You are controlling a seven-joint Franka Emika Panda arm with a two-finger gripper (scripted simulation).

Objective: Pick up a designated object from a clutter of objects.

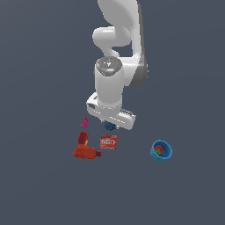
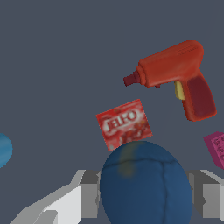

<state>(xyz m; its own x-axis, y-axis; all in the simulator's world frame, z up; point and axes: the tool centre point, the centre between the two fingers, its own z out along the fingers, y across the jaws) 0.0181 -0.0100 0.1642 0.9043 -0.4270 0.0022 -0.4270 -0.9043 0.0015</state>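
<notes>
Nearest the wrist camera sits the dark blue ball, filling the space between the two grey fingers of the tool. One finger stands on each side of the ball, at or very near its widest part. The pictures do not settle whether the pads press on the surface or stand just clear of it, so the state of the tool cannot be told. This straddling position suits a pinch across the ball's middle, where a round body is least likely to squirt out.

In the exterior view the ball shows only as a small blue patch under the white hand of the arm, low over the grey counter. Whether it rests on the counter or is lifted cannot be determined.

Surrounding items:
- The red-and-white printed box lies flat just beyond the ball, close to it but not between the fingers.
- The red drill-like tool lies farther out, well apart from the ball.
- The pink piece sits beside one finger, near enough to be nudged in a sideways move.
- The light blue cup stands well apart, toward the exterior view's right.

Nothing blocks a straight vertical lift, judging from this layout.
</notes>
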